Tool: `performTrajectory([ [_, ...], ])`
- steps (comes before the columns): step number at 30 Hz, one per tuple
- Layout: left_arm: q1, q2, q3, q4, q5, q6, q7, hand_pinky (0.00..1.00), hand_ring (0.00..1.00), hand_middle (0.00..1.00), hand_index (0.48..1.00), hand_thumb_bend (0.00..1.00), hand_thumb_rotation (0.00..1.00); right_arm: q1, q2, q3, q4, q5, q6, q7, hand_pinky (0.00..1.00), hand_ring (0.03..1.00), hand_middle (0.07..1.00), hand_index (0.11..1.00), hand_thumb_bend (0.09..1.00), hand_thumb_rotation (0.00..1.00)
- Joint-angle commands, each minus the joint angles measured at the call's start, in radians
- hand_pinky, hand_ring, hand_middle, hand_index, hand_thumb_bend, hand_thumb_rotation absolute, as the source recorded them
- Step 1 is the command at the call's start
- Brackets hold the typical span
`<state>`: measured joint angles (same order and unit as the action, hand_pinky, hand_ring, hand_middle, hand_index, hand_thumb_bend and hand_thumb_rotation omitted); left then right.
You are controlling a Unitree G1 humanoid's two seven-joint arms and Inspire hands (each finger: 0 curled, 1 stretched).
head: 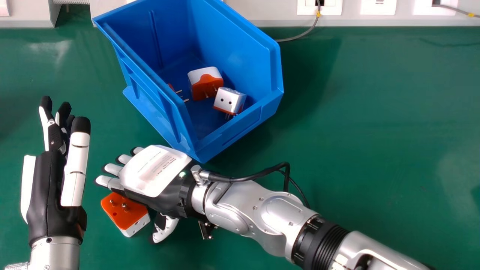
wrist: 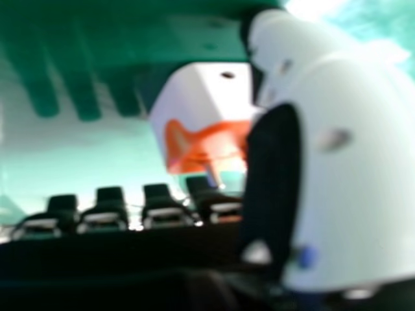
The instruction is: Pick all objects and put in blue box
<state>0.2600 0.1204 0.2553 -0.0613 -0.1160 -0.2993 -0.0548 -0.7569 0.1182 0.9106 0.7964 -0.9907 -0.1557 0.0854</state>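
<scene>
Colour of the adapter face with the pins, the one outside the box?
Orange; clearest in the head view.

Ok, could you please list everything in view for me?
Box: one, blue, far part of the table
Boxed adapters: two, white and orange, on the box floor
Partly hidden adapter: one, orange bit with prongs, at the box's left wall
Loose adapter: one, orange and white, on the table, prongs up
Table: one, green, underneath
Wall sockets: several, white, behind
Wall cables: two, grey, by the sockets
Left robot hand: one, black and white, left side
Right robot hand: one, black and white, beside the loose adapter
</scene>
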Motion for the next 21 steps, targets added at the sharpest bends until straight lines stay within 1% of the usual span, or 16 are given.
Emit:
performTrajectory([
  [1, -0.001, -0.007, -0.006, -0.026, 0.011, -0.011, 0.007, 1.0, 1.0, 1.0, 1.0, 0.59, 0.89, -0.014, 0.012, 0.017, 0.003, -0.016, 0.016, 0.002, 1.0, 0.996, 0.992, 0.948, 0.272, 0.23],
  [4, -0.002, -0.011, -0.01, -0.028, 0.013, -0.015, 0.01, 1.0, 1.0, 1.0, 1.0, 0.59, 0.89, -0.018, 0.012, 0.028, 0.004, -0.021, 0.022, 0.0, 0.97, 0.984, 0.981, 0.937, 0.28, 0.24],
  [5, -0.002, -0.012, -0.011, -0.03, 0.012, -0.014, 0.01, 1.0, 1.0, 1.0, 1.0, 0.59, 0.9, -0.023, 0.019, 0.033, 0.017, -0.024, 0.025, -0.008, 0.95, 0.967, 0.966, 0.921, 0.286, 0.25],
  [7, 0.0, -0.014, -0.013, -0.039, 0.012, -0.011, 0.012, 1.0, 1.0, 1.0, 1.0, 0.59, 0.9, -0.036, 0.033, 0.047, 0.051, -0.036, 0.029, -0.037, 0.93, 0.958, 0.959, 0.913, 0.288, 0.25],
  [8, 0.0, -0.015, -0.013, -0.04, 0.013, -0.012, 0.013, 1.0, 1.0, 1.0, 1.0, 0.58, 0.9, -0.042, 0.035, 0.057, 0.06, -0.044, 0.027, -0.057, 0.9, 0.927, 0.933, 0.889, 0.298, 0.25],
  [9, 0.001, -0.015, -0.013, -0.039, 0.013, -0.015, 0.013, 1.0, 1.0, 1.0, 1.0, 0.58, 0.9, -0.048, 0.034, 0.066, 0.069, -0.05, 0.024, -0.079, 0.9, 0.927, 0.933, 0.889, 0.298, 0.25],
  [10, 0.002, -0.015, -0.014, -0.042, 0.015, -0.015, 0.015, 1.0, 1.0, 1.0, 1.0, 0.58, 0.9, -0.051, 0.031, 0.073, 0.075, -0.053, 0.018, -0.1, 0.85, 0.886, 0.899, 0.858, 0.319, 0.25],
  [12, 0.005, -0.016, -0.015, -0.047, 0.017, -0.016, 0.017, 1.0, 1.0, 1.0, 1.0, 0.58, 0.9, -0.053, 0.03, 0.074, 0.092, -0.047, 0.007, -0.133, 0.85, 0.886, 0.899, 0.858, 0.319, 0.25],
  [13, 0.006, -0.016, -0.016, -0.049, 0.018, -0.016, 0.018, 1.0, 1.0, 1.0, 1.0, 0.58, 0.9, -0.052, 0.032, 0.071, 0.101, -0.041, 0.004, -0.143, 0.72, 0.766, 0.801, 0.786, 0.359, 0.2],
  [14, 0.005, -0.016, -0.016, -0.049, 0.018, -0.017, 0.019, 1.0, 1.0, 1.0, 1.0, 0.58, 0.9, -0.052, 0.036, 0.067, 0.113, -0.034, 0.002, -0.15, 0.72, 0.766, 0.801, 0.786, 0.359, 0.2],
  [15, 0.005, -0.017, -0.016, -0.049, 0.019, -0.018, 0.02, 1.0, 1.0, 1.0, 1.0, 0.58, 0.9, -0.054, 0.044, 0.064, 0.129, -0.028, 0.005, -0.149, 0.61, 0.66, 0.725, 0.724, 0.392, 0.16],
  [16, 0.005, -0.018, -0.016, -0.048, 0.02, -0.019, 0.021, 1.0, 1.0, 1.0, 1.0, 0.59, 0.9, -0.055, 0.052, 0.062, 0.143, -0.023, 0.009, -0.146, 0.52, 0.575, 0.664, 0.674, 0.418, 0.13],
  [18, 0.003, -0.021, -0.017, -0.047, 0.023, -0.02, 0.023, 1.0, 1.0, 1.0, 1.0, 0.59, 0.9, -0.053, 0.06, 0.06, 0.154, -0.01, 0.022, -0.137, 0.52, 0.575, 0.664, 0.674, 0.418, 0.13],
  [19, 0.002, -0.022, -0.017, -0.047, 0.025, -0.02, 0.023, 1.0, 1.0, 1.0, 1.0, 0.59, 0.9, -0.048, 0.061, 0.06, 0.15, -0.005, 0.034, -0.134, 0.44, 0.505, 0.613, 0.634, 0.439, 0.1],
  [20, 0.001, -0.023, -0.017, -0.048, 0.026, -0.02, 0.024, 1.0, 1.0, 1.0, 1.0, 0.59, 0.9, -0.042, 0.06, 0.06, 0.142, -0.004, 0.045, -0.133, 0.44, 0.505, 0.613, 0.634, 0.439, 0.1],
  [21, 0.001, -0.024, -0.017, -0.049, 0.027, -0.019, 0.024, 1.0, 1.0, 1.0, 1.0, 0.6, 0.9, -0.038, 0.058, 0.061, 0.133, -0.004, 0.054, -0.133, 0.38, 0.443, 0.569, 0.604, 0.456, 0.08],
])
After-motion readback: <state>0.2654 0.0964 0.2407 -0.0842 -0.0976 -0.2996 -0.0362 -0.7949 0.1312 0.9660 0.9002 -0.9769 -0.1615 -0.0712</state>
